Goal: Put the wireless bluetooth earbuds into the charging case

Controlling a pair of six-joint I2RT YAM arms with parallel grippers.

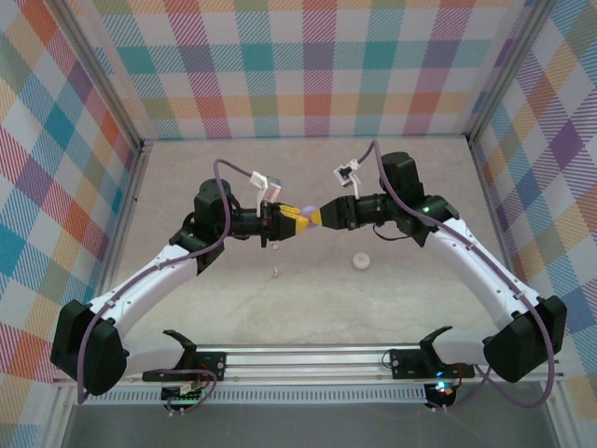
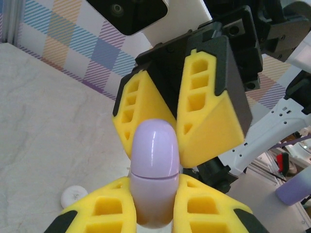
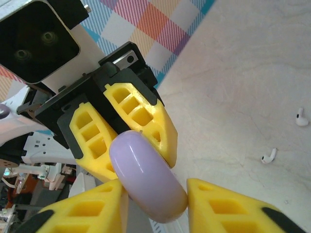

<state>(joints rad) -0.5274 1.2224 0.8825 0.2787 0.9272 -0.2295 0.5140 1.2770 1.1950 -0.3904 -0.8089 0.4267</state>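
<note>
When checked from above, found left gripper (image 1: 298, 222) and right gripper (image 1: 322, 216) nose to nose above the middle of the table (image 1: 308, 308), both raised off the surface. Spotted charging case (image 1: 308, 211), a pale purple rounded capsule, right between the two sets of yellow fingers.

Logged left gripper as clamped tight on the case. In left wrist view, saw lower half of case squeezed between both yellow pads (image 2: 104, 208), touching on each side. Noted thin seam across case body, with rounded end past the seam pointing at the right gripper.

Marked right gripper fingers (image 3: 82, 213) as parted and flanking the other end of the case. In right wrist view, saw one finger against the case and the other just beside it. Could not tell whether pressing or only bracketing, so left that grip undecided.

Counted white earbud (image 3: 301, 117) and second white earbud (image 3: 268, 156) lying on the table in right wrist view, near each other, well apart from the case, stems visible.

Picked out tiny pale speck (image 1: 276, 273) on table in top view, below left gripper, too small to name. Tagged white round disc (image 1: 360, 262) resting flat on the table below right gripper, apart from both grippers.
</note>
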